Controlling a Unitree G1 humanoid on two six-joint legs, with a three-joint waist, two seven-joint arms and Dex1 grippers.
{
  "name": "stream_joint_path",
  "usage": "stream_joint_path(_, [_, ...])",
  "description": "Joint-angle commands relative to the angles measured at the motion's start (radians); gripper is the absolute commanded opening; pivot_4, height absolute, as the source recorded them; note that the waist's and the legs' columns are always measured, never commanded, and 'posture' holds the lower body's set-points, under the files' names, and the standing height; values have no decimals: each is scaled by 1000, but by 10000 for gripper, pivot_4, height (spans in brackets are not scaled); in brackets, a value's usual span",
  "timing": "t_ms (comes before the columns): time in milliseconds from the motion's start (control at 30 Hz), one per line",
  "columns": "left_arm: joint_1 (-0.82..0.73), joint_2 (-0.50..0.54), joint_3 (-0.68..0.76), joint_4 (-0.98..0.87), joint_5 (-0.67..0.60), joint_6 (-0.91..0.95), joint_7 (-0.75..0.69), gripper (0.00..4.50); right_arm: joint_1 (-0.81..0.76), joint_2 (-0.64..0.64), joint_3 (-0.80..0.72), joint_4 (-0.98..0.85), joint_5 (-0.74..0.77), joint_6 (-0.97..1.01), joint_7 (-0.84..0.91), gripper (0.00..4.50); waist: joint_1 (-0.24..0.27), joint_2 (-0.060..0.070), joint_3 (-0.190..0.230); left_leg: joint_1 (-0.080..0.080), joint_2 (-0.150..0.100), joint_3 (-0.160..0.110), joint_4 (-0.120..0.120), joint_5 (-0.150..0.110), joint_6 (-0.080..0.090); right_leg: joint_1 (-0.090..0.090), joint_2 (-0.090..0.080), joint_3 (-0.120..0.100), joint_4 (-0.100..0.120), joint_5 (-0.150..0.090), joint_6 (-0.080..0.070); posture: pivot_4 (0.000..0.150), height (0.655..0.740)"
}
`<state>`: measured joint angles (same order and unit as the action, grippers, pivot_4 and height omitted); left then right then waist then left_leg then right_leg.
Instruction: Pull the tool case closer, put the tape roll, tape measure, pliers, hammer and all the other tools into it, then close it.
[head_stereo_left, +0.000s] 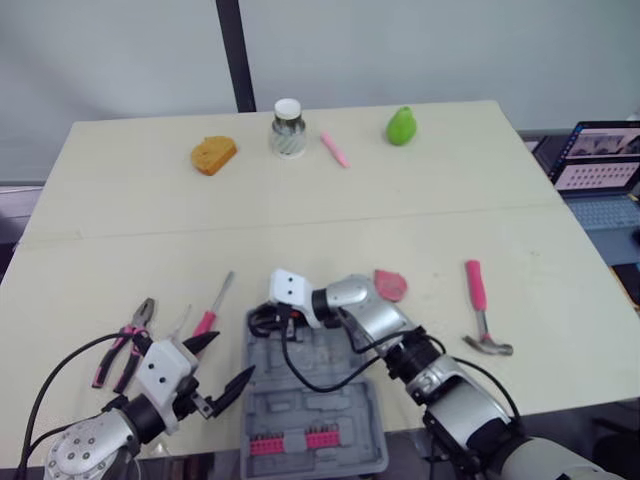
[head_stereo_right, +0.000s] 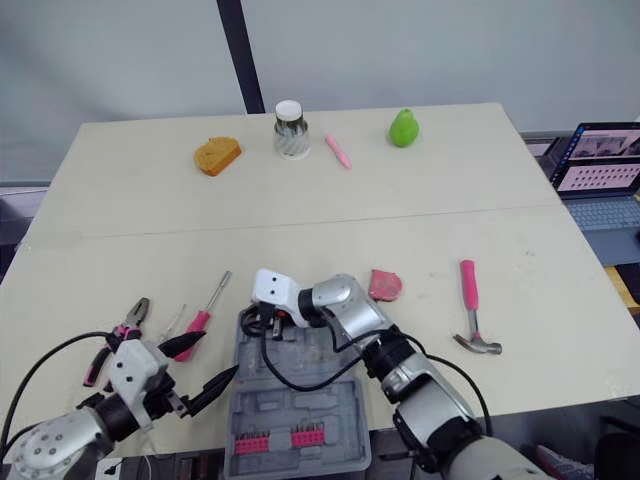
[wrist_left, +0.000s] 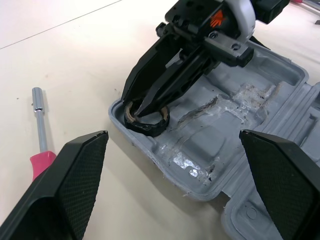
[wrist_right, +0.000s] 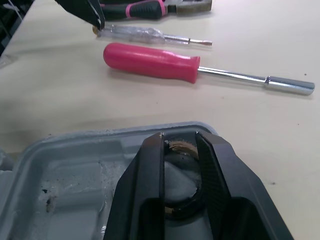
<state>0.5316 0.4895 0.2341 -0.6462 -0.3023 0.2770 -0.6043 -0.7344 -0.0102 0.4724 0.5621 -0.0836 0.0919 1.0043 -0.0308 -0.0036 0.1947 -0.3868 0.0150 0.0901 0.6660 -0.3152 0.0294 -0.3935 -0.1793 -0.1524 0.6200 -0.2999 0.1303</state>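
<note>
Right wrist view: right gripper (wrist_right: 179, 140) pinches tape roll (wrist_left: 154, 128) in tool case (wrist_right: 60, 165); left gripper (head_stereo_left: 232, 357) spread wide.

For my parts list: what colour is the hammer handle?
Pink hammer handle, clearest in the left eye view.

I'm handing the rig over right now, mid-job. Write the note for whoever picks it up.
Right pincer: shut on the tape roll, which sits in a far corner of the open tool case.
Left pincer: open, empty, hovering by the case's left side.
Done: case is at the table's front edge; roll is in it, not yet released.
Left: pliers, clear screwdriver and pink driver lie left of the case; tape measure and hammer lie right. Then close it.
</note>
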Motion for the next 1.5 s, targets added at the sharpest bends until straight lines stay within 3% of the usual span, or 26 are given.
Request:
stream_joint_path(33, [13,4,6,-9,-3,-4,1,45000,-14,19,8,17,-8,-35,-12,10679,0,0,0,0,0,0,0,0,0,0,0,0,0,0,0,1500,7400])
stream_joint_path(767, [12,3,6,-16,-3,4,8,45000,-9,2,72,105,-121,-108,-46,10679,-1,-1,0,1,1,0,0,0,0,0,0,0,0,0,0,1500,7400])
stream_joint_path(967, [-65,19,70,23,-65,44,2,45000,14,-16,-133,-127,148,48,59,10679,3,-1,0,0,0,0,1,0,0,0,0,0,0,0,0,1500,7400])
stream_joint_path(1200, [-171,114,261,184,-167,87,-55,45000,163,-293,-363,-467,346,259,91,10679,15,-2,-1,-1,-1,-2,1,-1,1,1,0,-2,-1,0,0,1500,7400])
stream_joint_path(1300, [-197,157,323,291,-180,78,-92,45000,243,-460,-448,-526,384,310,118,18993,17,-2,-1,-1,-1,1,1,-2,2,1,-1,-2,-2,0,0,1500,7400])
stream_joint_path(1467, [-212,225,408,455,-174,44,-153,45000,387,-691,-615,-528,458,355,165,44341,14,-2,-1,0,-1,3,1,-2,2,1,0,-3,-3,0,0,1500,7400])
stream_joint_path(1500, [-211,237,423,486,-170,35,-163,45000,417,-730,-643,-507,455,343,168,44341,12,-2,-1,0,0,4,0,-2,2,1,0,-3,-3,0,0,1500,7400])
